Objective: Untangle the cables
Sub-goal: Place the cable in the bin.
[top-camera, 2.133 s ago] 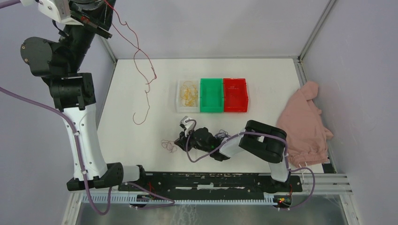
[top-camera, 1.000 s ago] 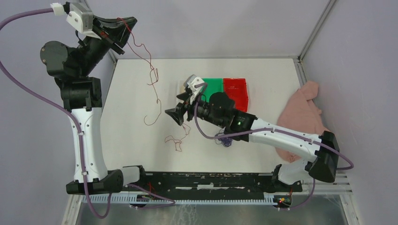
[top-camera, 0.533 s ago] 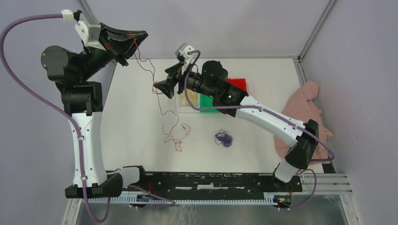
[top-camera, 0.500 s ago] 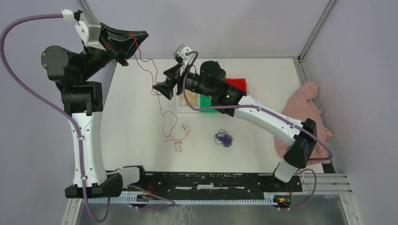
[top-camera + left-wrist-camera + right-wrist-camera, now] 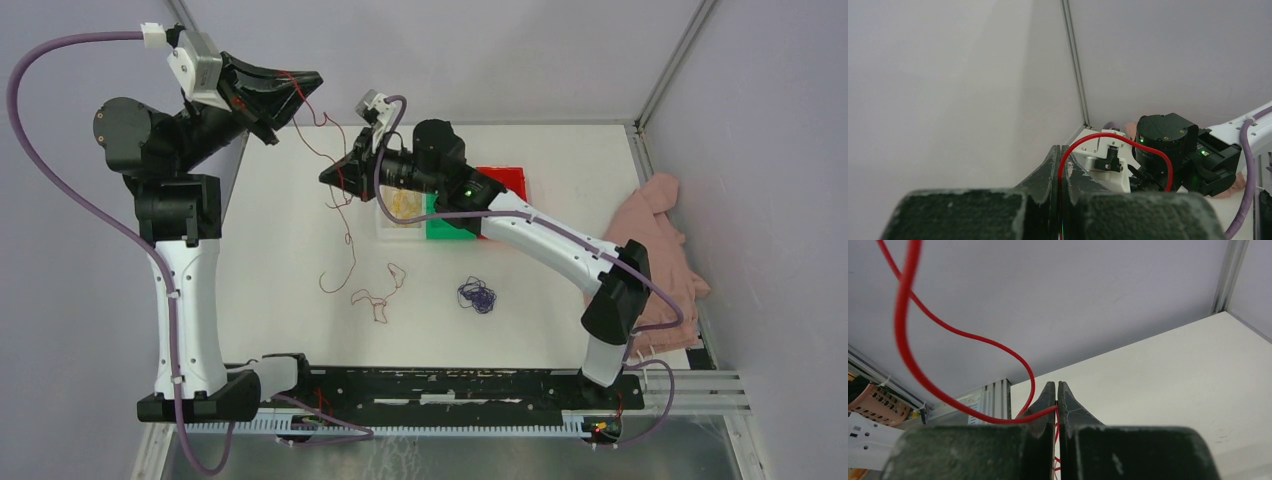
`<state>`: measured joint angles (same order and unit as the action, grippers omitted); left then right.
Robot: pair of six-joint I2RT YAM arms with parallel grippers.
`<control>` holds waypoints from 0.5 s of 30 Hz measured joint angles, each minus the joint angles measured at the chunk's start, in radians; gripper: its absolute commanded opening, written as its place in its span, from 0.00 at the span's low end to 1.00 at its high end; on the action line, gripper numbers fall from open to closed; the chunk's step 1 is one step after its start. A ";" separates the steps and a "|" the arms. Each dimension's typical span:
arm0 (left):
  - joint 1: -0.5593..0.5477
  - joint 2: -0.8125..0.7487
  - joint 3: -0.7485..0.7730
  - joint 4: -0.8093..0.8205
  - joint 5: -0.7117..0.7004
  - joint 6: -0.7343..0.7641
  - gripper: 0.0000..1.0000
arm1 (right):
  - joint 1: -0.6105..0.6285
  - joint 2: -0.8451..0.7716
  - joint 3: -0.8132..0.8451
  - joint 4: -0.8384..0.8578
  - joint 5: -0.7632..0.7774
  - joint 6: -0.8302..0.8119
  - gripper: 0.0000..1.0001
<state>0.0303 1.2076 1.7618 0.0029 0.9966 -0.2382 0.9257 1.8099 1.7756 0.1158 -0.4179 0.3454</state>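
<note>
- L hand [image 5: 312, 82] raised high over far-left corner of counter [image 5: 560, 170], fingers pressed together, pinching red cable [image 5: 350, 238]; in L wrist view, cable [image 5: 1128, 141] arcs out from between closed tips [image 5: 1059, 150].
- R hand [image 5: 325, 176] stretched toward far left, also up off counter, below and just right of L hand; jaws pinched tight on same red cable, seen entering between tips [image 5: 1057, 386] in R wrist view, w/ a slack loop [image 5: 903, 350] rising upper left.
- Between the 2 hands: short wavy run of red cable in the air. Below R hand: rest hangs down, curling toward counter's left-centre.
- Thin reddish loop [image 5: 378, 300] flat on counter near front-centre; link to held strand not clear.
- Dark blue-purple cable [image 5: 478, 295] bunched on counter, right of that loop, well apart from both hands.
- Yellow cable [image 5: 400, 203] inside clear bin [image 5: 385, 225], partly under R arm; green bin [image 5: 445, 228] and red bin [image 5: 505, 180] alongside.
- Pink cloth [image 5: 655, 250] heaped at right edge.
</note>
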 measured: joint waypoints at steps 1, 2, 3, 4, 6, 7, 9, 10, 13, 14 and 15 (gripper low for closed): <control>0.000 -0.002 -0.002 0.000 -0.001 0.000 0.03 | -0.005 0.000 0.001 0.002 0.000 0.010 0.00; 0.000 -0.004 -0.003 0.000 -0.002 0.001 0.03 | -0.012 0.000 0.001 0.004 0.000 0.020 0.00; 0.000 -0.006 -0.005 0.001 -0.005 0.001 0.03 | -0.019 0.000 0.001 0.005 0.002 0.029 0.00; 0.000 -0.011 -0.009 0.006 -0.011 0.001 0.03 | -0.029 0.000 0.000 0.009 0.005 0.045 0.00; -0.004 -0.019 -0.021 0.016 -0.026 0.001 0.03 | -0.055 -0.008 -0.018 0.037 0.010 0.081 0.00; -0.008 -0.023 -0.029 0.025 -0.033 0.001 0.03 | -0.072 -0.017 -0.034 0.053 0.011 0.100 0.00; -0.022 -0.027 -0.042 0.041 -0.063 0.001 0.03 | -0.111 -0.039 -0.060 0.070 0.020 0.130 0.00; -0.034 -0.026 -0.047 0.048 -0.083 0.001 0.03 | -0.127 -0.049 -0.068 0.074 0.029 0.138 0.00; -0.082 -0.010 -0.050 0.051 -0.137 0.008 0.03 | -0.174 -0.097 -0.108 0.087 0.056 0.154 0.00; -0.109 -0.002 -0.050 0.048 -0.159 0.018 0.03 | -0.190 -0.116 -0.121 0.089 0.061 0.158 0.00; -0.141 0.008 -0.050 0.043 -0.182 0.031 0.03 | -0.207 -0.138 -0.138 0.096 0.064 0.163 0.00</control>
<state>-0.1108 1.2156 1.7119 0.0456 0.8146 -0.2070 0.7189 1.6714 1.6371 0.2115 -0.3542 0.5083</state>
